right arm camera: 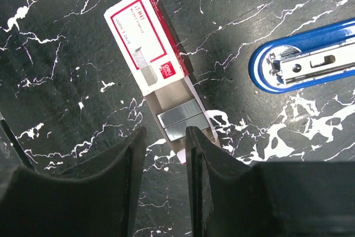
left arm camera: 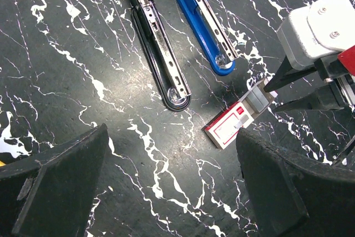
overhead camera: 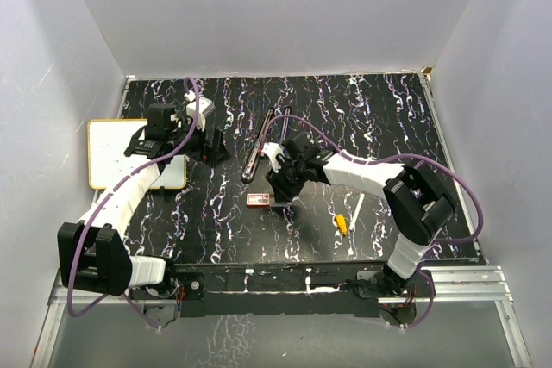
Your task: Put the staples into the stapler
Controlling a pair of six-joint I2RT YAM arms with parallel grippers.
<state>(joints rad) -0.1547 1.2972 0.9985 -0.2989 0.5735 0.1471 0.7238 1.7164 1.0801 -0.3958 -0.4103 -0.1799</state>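
Fetching staples, by the look of it, with loading not yet begun. Finding the box point(right arm camera: 145, 40) lying flat on the worktop point(right arm camera: 55, 81), near the rounded end of the blue stapler point(right arm camera: 302, 65) but apart from it, tray point(right arm camera: 166, 95) slid partway out and a block of staples point(right arm camera: 180, 119) showing inside. Hovering the right claw point(right arm camera: 165, 140) over the tray's open end, fingers parted only narrowly and, judging from both wrist views, pinching nothing. Holding the left claw point(left arm camera: 172, 137) spread wide and empty above the worktop, looking down on the blue stapler and the black stapler point(left arm camera: 161, 48) lying side by side, both showing bare metal channels. Probably needing next a small descent, straddling the block across its narrow width, then a gentle squeeze and a straight lift, avoiding dragging the light box along or snapping the block apart. Possibly calling on the left claw for pinning the box down during that lift. Not telling yet between the two staplers for the load.
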